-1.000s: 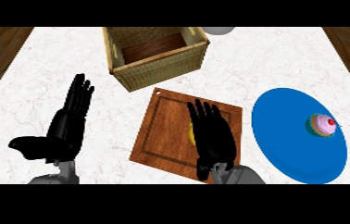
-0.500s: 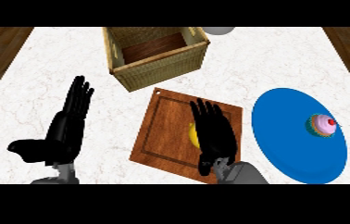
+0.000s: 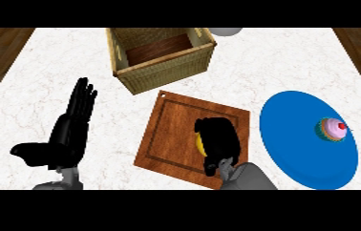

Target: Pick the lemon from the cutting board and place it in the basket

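In the head view, we see our right hand (image 3: 220, 141) on the cutting board (image 3: 169, 130), fingers curled over the lemon (image 3: 199, 142), whose yellow edge peeks out at the hand's left side. The basket (image 3: 165, 72) lies up and to the left, just beyond the board's far corner. Our left hand (image 3: 70, 125) rests open on the counter at the left, well apart from the lemon.

We see the right hand (image 3: 220, 141) curled over the lemon (image 3: 200, 144) on the wooden cutting board (image 3: 169, 139). The left hand (image 3: 70, 127) rests open at the left. A wicker basket (image 3: 165, 72) stands beyond the board; a cupcake (image 3: 331, 130) sits on the blue plate (image 3: 296, 144)
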`<control>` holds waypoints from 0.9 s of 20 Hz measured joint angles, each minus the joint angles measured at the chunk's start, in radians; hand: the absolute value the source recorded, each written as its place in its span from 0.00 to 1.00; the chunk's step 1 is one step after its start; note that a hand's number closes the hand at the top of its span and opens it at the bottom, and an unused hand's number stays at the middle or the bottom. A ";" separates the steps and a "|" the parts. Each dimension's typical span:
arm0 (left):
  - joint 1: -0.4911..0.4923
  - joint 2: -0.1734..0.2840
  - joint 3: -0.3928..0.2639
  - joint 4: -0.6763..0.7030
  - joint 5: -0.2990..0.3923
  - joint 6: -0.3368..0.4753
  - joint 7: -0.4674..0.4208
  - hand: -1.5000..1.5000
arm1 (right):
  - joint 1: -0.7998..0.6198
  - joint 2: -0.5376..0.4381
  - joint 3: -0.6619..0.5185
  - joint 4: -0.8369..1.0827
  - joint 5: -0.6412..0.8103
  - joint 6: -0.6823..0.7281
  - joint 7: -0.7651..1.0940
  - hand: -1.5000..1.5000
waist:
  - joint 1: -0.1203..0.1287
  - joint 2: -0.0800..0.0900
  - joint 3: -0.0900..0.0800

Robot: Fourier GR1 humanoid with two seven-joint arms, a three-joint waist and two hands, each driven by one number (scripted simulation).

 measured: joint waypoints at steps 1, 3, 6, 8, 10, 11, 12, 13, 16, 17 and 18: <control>-0.001 0.002 0.005 0.004 0.003 -0.004 -0.003 0.50 | -0.008 0.003 0.006 0.018 0.005 0.001 -0.013 1.00 | 0.000 -0.001 0.000; -0.019 0.010 0.015 -0.009 0.010 -0.008 0.024 0.50 | 0.000 -0.012 0.012 0.022 0.015 0.000 -0.044 1.00 | 0.000 -0.002 -0.001; 0.012 0.011 0.012 -0.017 0.007 -0.024 0.012 0.50 | -0.015 -0.015 0.005 0.035 0.034 0.008 -0.078 1.00 | 0.000 -0.003 -0.001; 0.025 0.002 0.008 -0.028 0.005 -0.021 0.011 0.50 | 0.000 -0.005 0.039 0.041 0.061 -0.017 -0.072 1.00 | 0.000 -0.004 -0.001; -0.006 -0.004 0.012 0.000 -0.002 -0.013 0.015 0.50 | -0.011 0.002 0.053 0.061 0.078 -0.029 -0.075 1.00 | 0.000 -0.004 -0.001; -0.001 0.001 0.016 -0.018 0.003 -0.018 0.029 0.50 | -0.006 0.000 0.051 0.044 0.085 -0.021 -0.082 1.00 | -0.001 -0.004 -0.001; 0.007 0.001 0.014 -0.031 0.002 -0.019 0.035 0.50 | -0.006 0.003 0.055 0.053 0.092 -0.032 -0.090 1.00 | 0.000 -0.004 -0.001; -0.016 0.000 0.017 -0.023 -0.004 -0.012 0.046 0.50 | 0.001 0.002 0.060 0.042 0.103 -0.039 -0.094 1.00 | -0.002 -0.004 -0.002; -0.027 -0.011 0.002 0.001 -0.014 -0.016 0.028 0.50 | -0.092 -0.002 0.160 0.081 0.019 -0.079 -0.008 1.00 | 0.019 0.000 -0.003; -0.031 -0.014 -0.008 0.004 -0.018 -0.019 0.021 0.50 | -0.124 -0.001 0.192 0.097 -0.011 -0.100 0.013 1.00 | 0.033 0.002 -0.003; -0.039 -0.014 -0.013 0.006 -0.018 -0.025 0.022 0.50 | -0.151 0.001 0.224 0.108 -0.039 -0.118 0.030 1.00 | 0.049 0.006 -0.002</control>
